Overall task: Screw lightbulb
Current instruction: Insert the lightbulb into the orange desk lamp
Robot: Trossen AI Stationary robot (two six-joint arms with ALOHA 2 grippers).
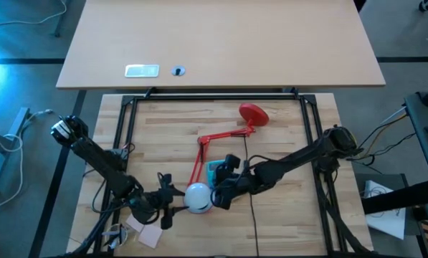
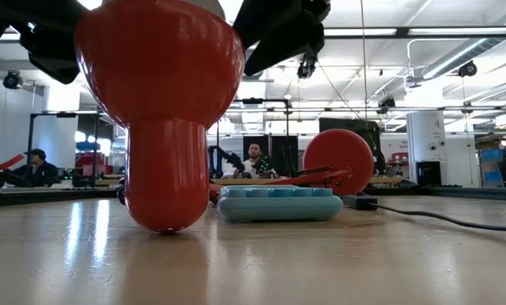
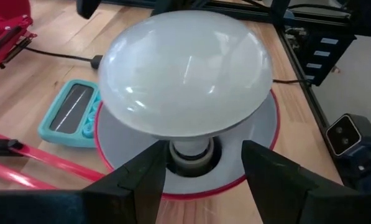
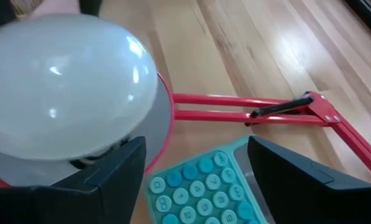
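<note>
White lightbulb [image 1: 197,197], dome up, base sunk in the socket of the red lamp shade [image 3: 260,146], which lies mouth-up on the wooden tabletop [image 1: 285,215] near its front edge. Left claw [image 1: 172,203] just left of the bulb, fingers [image 3: 145,180] spread wide either side of the neck, not touching. Right claw [image 1: 217,192] just right of it, fingers [image 4: 114,174] wide too, apart from the dome. Teal keypad [image 1: 215,170] just beyond the shade, close to the lamp's red arm [image 1: 221,136]. Round red base [image 1: 254,113] far off. Bare wood open at far left and near right.
</note>
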